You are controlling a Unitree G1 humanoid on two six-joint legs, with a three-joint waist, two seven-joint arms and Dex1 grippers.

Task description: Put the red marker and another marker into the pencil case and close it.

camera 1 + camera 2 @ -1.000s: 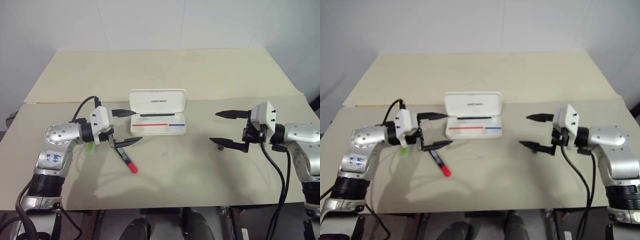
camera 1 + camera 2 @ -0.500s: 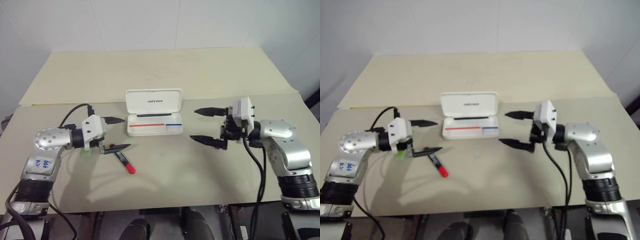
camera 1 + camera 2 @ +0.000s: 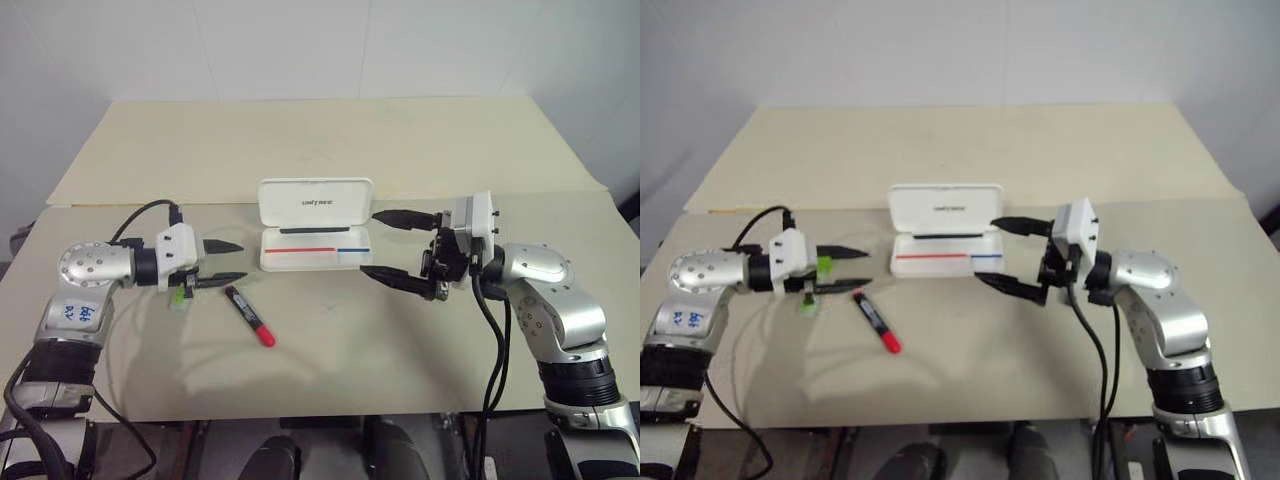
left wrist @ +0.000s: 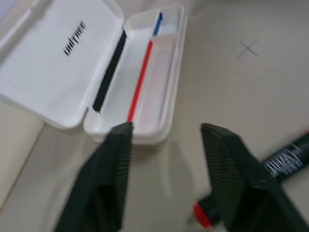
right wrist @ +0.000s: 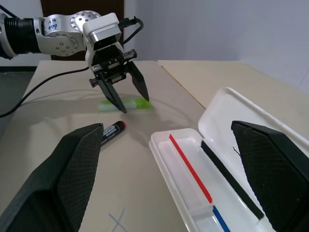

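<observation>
The pencil case (image 3: 316, 206) lies open mid-table, its lid up and the tray (image 3: 352, 258) showing a red and a blue stripe. On the table left of it lies the red marker (image 3: 248, 314), slanting, its red end nearest me. The lime-green marker (image 5: 126, 103) rests on the table under my left gripper (image 3: 241, 261), a bit of it peeking out (image 3: 180, 296). That gripper hovers level, pointing at the case, fingers narrowly apart with nothing between them. My right gripper (image 3: 369, 243) stands wide open at the case's right end, empty.
The beige table (image 3: 330, 370) has a seam running behind the case and a second board beyond it. A small blue cross (image 3: 330, 307) is marked in front of the case. Black cables hang from both wrists.
The left gripper drew back to the left, away from the case, and its fingers narrowed. The right gripper swung left up to the case's right end, still wide open.
</observation>
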